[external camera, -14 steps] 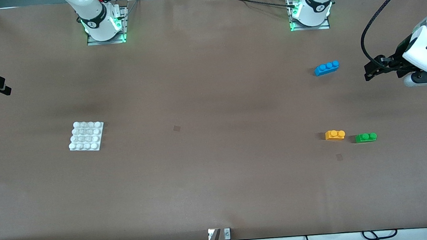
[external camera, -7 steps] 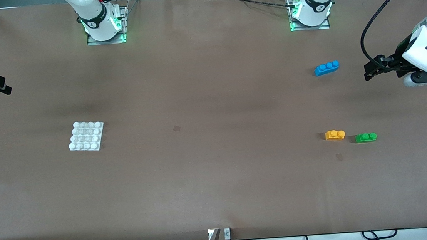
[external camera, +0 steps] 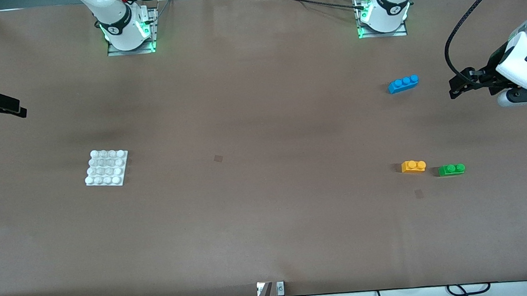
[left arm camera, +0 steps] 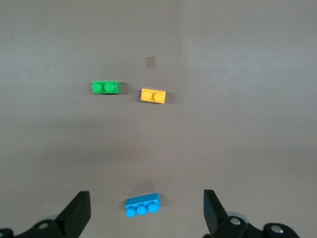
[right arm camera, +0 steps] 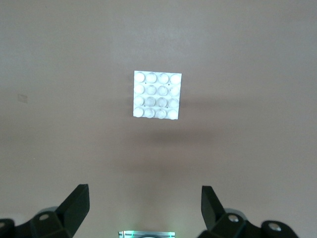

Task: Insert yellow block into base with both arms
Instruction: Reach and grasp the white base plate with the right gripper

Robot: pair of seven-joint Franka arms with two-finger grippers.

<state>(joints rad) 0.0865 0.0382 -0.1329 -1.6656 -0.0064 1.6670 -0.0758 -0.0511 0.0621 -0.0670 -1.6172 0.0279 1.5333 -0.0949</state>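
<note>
**A:** Status of the grippers?

**B:** Both are spread wide and hold nothing. The left gripper (external camera: 459, 87) hangs over the left arm's end of the table (external camera: 270, 223), near the blue brick (external camera: 403, 83). The right gripper (external camera: 7, 109) hangs over the right arm's end, near the white base.

**A:** And the task parts?

**B:** The yellow block (external camera: 413, 166) lies flat, studs up, just beside the green brick (external camera: 451, 169) but not touching it, and nearer the front camera than the blue one. The base (external camera: 107, 167) lies flat toward the right arm's end, well apart from the bricks.

**A:** Why that layout?

**B:** My judgement — each arm covers its own part: the left wrist view frames the three bricks, the right wrist view frames the base. Nothing is grasped yet.

**A:** Any markings?

**B:** None readable — only small marks on each arm's dark base band, too small to make out.
</note>
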